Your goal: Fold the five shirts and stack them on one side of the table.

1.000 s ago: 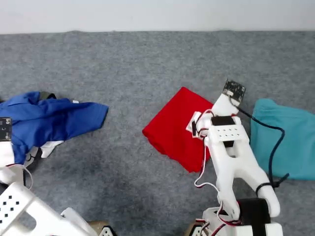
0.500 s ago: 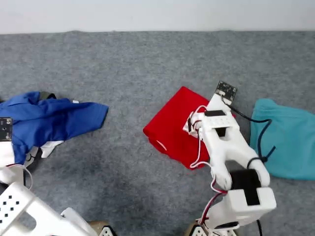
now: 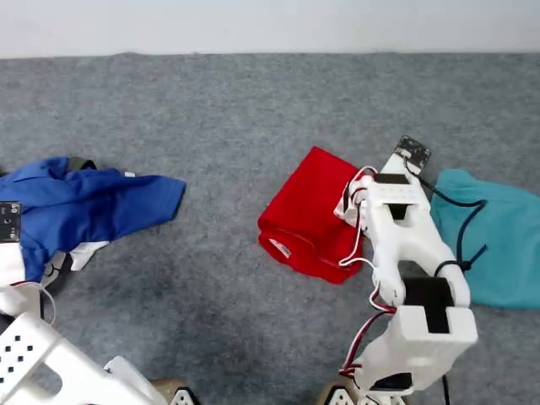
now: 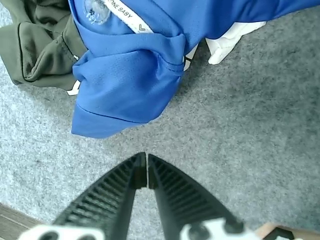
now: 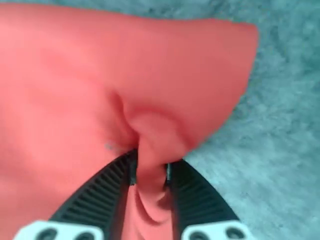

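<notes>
A folded red shirt (image 3: pixel 308 221) lies at the table's centre right. My right gripper (image 5: pixel 148 168) is shut on a pinched fold of the red shirt (image 5: pixel 100 85); in the high view that arm (image 3: pixel 403 245) covers the shirt's right edge. A folded teal shirt (image 3: pixel 494 236) lies just right of it. On the far left sits a heap of a blue shirt (image 3: pixel 80 207), a white shirt (image 3: pixel 84 253) and an olive shirt (image 4: pixel 35 42). My left gripper (image 4: pixel 147 172) is shut and empty over bare carpet near the blue shirt (image 4: pixel 140 70).
The grey carpeted table (image 3: pixel 219 126) has open room across its middle and back. A white wall (image 3: pixel 270 25) borders the far edge. The left arm's white base (image 3: pixel 34 354) fills the near left corner.
My right gripper has closed on the red shirt; the red shirt's left side has bunched and doubled up. The left arm and heap have stayed still.
</notes>
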Tool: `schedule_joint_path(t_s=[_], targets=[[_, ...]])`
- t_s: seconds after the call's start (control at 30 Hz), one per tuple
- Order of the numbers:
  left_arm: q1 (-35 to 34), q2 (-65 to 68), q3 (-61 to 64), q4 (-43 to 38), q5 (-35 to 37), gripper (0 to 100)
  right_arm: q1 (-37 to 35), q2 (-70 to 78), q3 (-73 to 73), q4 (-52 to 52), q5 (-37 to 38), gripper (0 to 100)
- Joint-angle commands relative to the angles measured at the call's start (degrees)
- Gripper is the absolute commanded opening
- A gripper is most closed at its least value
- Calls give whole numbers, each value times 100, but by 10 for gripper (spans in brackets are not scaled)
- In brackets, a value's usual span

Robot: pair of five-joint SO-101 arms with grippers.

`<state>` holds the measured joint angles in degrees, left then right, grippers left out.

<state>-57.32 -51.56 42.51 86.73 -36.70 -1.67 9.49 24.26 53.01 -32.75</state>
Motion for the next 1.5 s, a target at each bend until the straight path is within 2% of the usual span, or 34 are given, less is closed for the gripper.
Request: schedule_joint_path(t_s=[0.0, 0.17, 0.43, 0.73, 0.9, 1.1, 1.37, 1.47], targets=[[35, -97, -198, -97, -35, 15, 119, -716, -185, 338, 457, 9], [35, -97, -198, -97, -35, 15, 268, -1780, -193, 989, 1468, 9], [35, -97, -198, -123, -44, 15, 1182, -3354, -202, 1719, 3736, 9], [35, -88, -198, -132, -53, 15, 2325, -4303, -202, 1648, 5503, 9], [35, -88, -198, -105, -53, 15, 2862, -4338, -167, 1112, 6040, 9], [35, -88, -198, -97, -53, 15, 3116, -4145, 185, 497, 6286, 9], [35, -97, -145, -97, -53, 15, 3495, -3327, 554, -673, 6418, 9], [35, -97, 40, -105, -62, 15, 3644, -2923, 545, -1086, 6848, 9]])
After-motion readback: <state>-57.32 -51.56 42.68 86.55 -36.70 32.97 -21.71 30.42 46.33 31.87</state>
